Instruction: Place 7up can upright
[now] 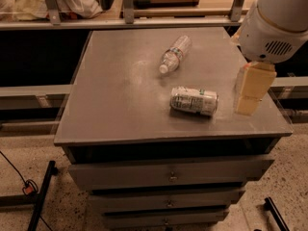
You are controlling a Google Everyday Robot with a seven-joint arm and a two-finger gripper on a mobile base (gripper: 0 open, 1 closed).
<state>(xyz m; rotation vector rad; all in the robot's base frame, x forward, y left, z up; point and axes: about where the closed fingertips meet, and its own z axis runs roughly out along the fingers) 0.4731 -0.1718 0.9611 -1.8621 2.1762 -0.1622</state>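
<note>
Plainly, nothing of the task is done yet. The 7up can [194, 100] lies on its side on the grey counter [120, 105], in the right front part of the top, with its length running roughly left to right. Which end carries the pull-tab I cannot make out. A clear plastic water bottle [174, 55] also lies flat, farther back and well apart from the can, its white cap pointing toward the front.

What is left, by my judgement, is the whole job: closing in on the can, taking hold of it, turning it onto its base and letting go.

The arm shows at the upper right, where its rounded white housing [274, 23] hangs over the counter's right rear corner. Below the housing the tan gripper [251, 91] points downward over the right edge of the counter. It is near the can's right end but apart from it, with bare counter between the two. Whether the jaws are open or closed I cannot tell from this angle; they hold nothing that I can see. How high the gripper sits above the surface is also unclear.
</note>
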